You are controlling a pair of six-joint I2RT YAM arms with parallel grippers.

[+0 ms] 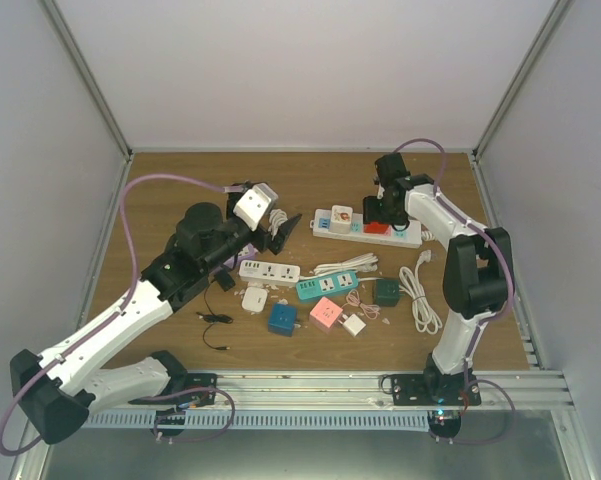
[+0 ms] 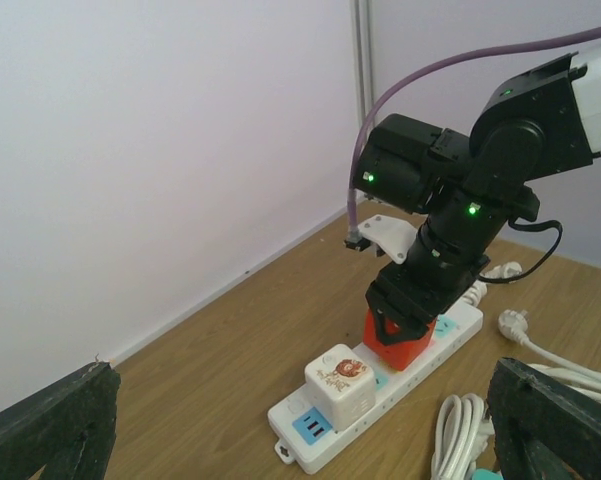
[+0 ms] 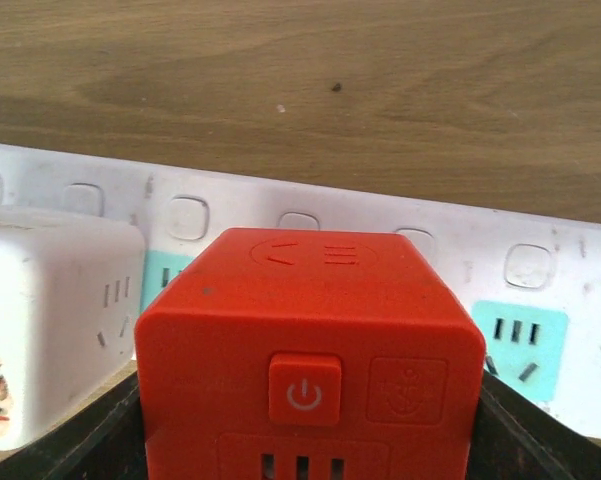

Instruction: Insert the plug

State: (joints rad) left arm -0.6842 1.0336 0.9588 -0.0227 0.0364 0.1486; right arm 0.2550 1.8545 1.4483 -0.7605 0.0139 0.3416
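Note:
My right gripper (image 1: pixel 378 222) is shut on a red cube plug (image 3: pixel 305 350) and holds it down on the long white power strip (image 1: pixel 398 238), which lies at the back right of the table. A white cube plug (image 1: pixel 341 216) with a picture sits in the strip just left of the red one. The left wrist view shows the red cube (image 2: pixel 400 345) on the strip (image 2: pixel 310 440) with black fingers round it. My left gripper (image 1: pixel 283 232) is open and empty, held above the table left of the strip.
Several small strips and cube adapters lie mid-table: a white strip (image 1: pixel 269 270), a teal strip (image 1: pixel 326 286), blue (image 1: pixel 282 318), pink (image 1: pixel 325 313) and dark green (image 1: pixel 386 291) cubes. Coiled white cables (image 1: pixel 418 292) lie on the right. White walls enclose the table.

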